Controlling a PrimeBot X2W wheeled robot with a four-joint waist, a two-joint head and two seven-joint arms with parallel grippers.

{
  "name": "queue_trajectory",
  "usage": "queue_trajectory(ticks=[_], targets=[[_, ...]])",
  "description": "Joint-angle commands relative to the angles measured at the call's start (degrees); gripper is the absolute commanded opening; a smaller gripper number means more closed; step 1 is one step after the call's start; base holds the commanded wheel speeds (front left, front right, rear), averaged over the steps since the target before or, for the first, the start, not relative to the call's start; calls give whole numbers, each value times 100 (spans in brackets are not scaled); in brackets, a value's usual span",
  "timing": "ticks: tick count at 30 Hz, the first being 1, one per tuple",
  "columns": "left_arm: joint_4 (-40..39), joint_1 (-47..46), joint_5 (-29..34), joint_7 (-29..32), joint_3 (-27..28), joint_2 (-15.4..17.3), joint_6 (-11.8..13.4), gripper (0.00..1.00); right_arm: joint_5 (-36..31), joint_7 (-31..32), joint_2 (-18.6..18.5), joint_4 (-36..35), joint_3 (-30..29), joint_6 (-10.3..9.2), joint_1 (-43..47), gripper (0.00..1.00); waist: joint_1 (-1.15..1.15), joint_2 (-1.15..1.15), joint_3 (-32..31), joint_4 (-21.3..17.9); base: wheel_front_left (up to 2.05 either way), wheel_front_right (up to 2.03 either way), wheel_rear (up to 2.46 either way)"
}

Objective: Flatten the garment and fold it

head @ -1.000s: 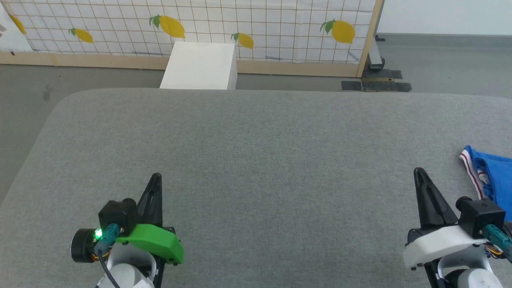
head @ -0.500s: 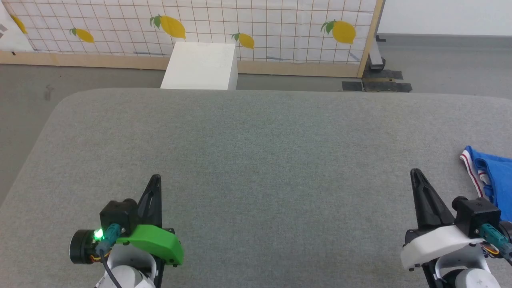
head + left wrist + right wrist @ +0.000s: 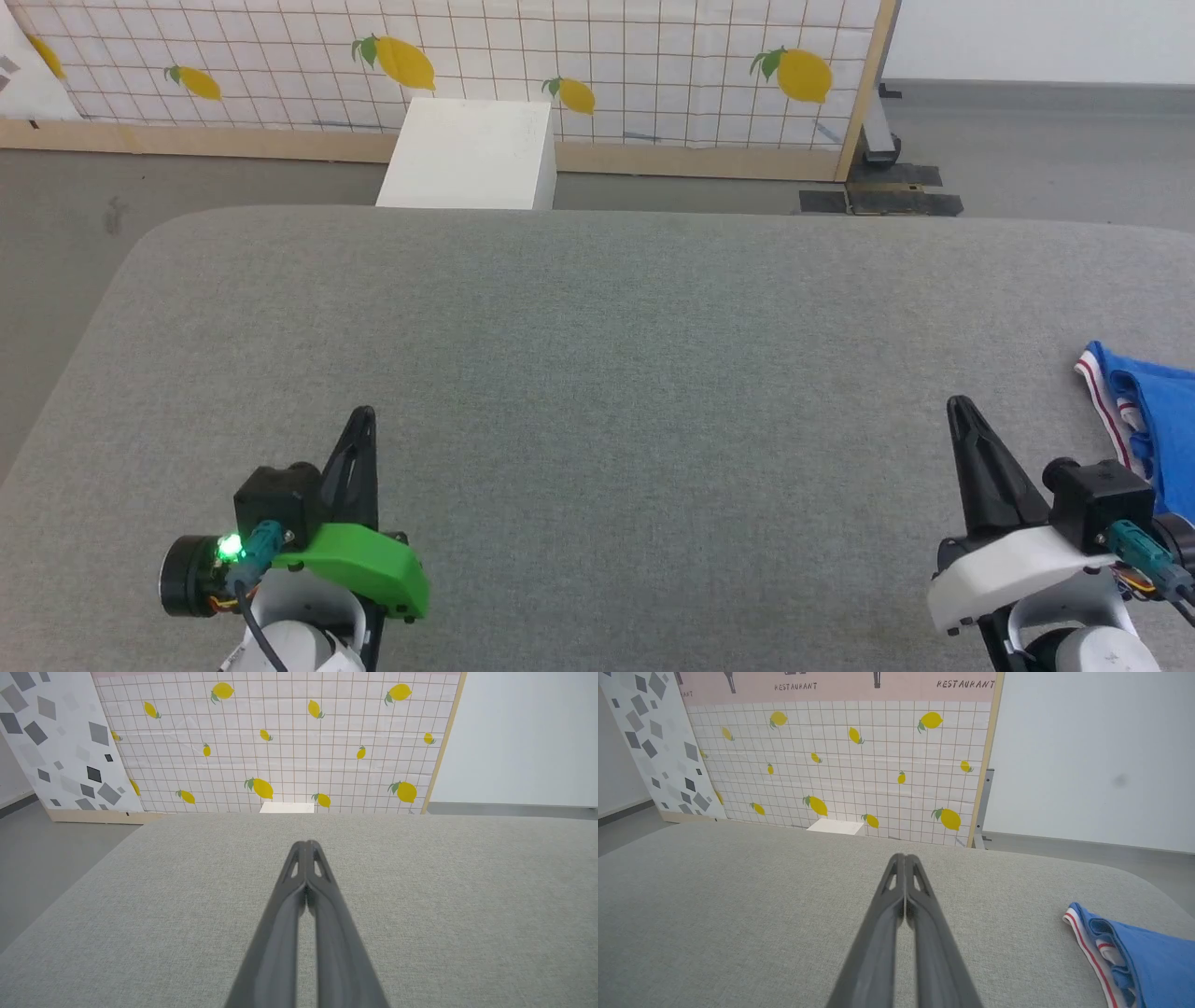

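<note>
The garment (image 3: 1162, 411), bright blue with a white band edged in red stripes, lies bunched at the table's right edge and is cut off by the frame; the right wrist view has the garment (image 3: 1139, 952) at its lower right. My right gripper (image 3: 960, 411) is shut and empty, a little to the left of the garment without touching it. In its own view the right gripper (image 3: 901, 858) shows its two fingers pressed together. My left gripper (image 3: 364, 417) is shut and empty over bare cloth at the lower left; the left gripper (image 3: 304, 845) has both fingers closed together.
The grey fabric-covered table (image 3: 597, 355) spans the view, with rounded far corners. Beyond its far edge stand a white box (image 3: 467, 154) and a lemon-patterned partition (image 3: 579, 65) on a wooden base. Grey floor (image 3: 56, 243) lies to the left.
The right gripper has drifted slightly left and down, away from the garment. The left gripper and the garment are unchanged.
</note>
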Motion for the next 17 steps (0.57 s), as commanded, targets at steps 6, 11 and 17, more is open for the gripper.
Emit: queue_trajectory(ticks=[6, 11, 17], targets=[[-117, 133, 106, 96, 19, -29, 62, 0, -91, 57, 9, 11, 40, -6, -23, 0, 0, 0, -2, 5, 0, 0, 0], [-183, 161, 147, 155, 29, -39, 80, 0, -113, 81, 9, 12, 62, -6, -25, 0, 0, 0, -3, 9, 0, 0, 0], [-259, 195, 195, 225, 41, -51, 101, 0, -138, 110, 10, 13, 88, -7, -27, 0, 0, 0, -5, 13, 0, 0, 0]])
